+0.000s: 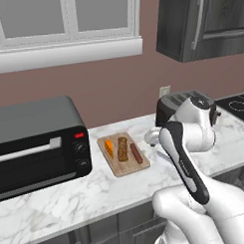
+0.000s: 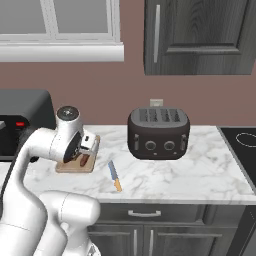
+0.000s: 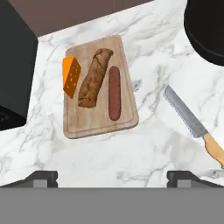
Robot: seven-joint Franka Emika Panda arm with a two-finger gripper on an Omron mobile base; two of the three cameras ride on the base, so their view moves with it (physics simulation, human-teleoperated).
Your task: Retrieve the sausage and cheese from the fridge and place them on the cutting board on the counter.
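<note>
The white marble worktop (image 1: 96, 189) carries a black toaster oven (image 1: 37, 144) toward its left end, a cutting board (image 3: 99, 89) just right of it, a dark toaster (image 2: 158, 133) near the back edge, and a knife (image 3: 191, 120) by the front edge between board and toaster.

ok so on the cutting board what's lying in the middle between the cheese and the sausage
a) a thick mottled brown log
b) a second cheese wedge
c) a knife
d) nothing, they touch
a: on the cutting board a thick mottled brown log lies between the orange cheese and the slim reddish sausage; the knife lies off the board on the counter.
</note>
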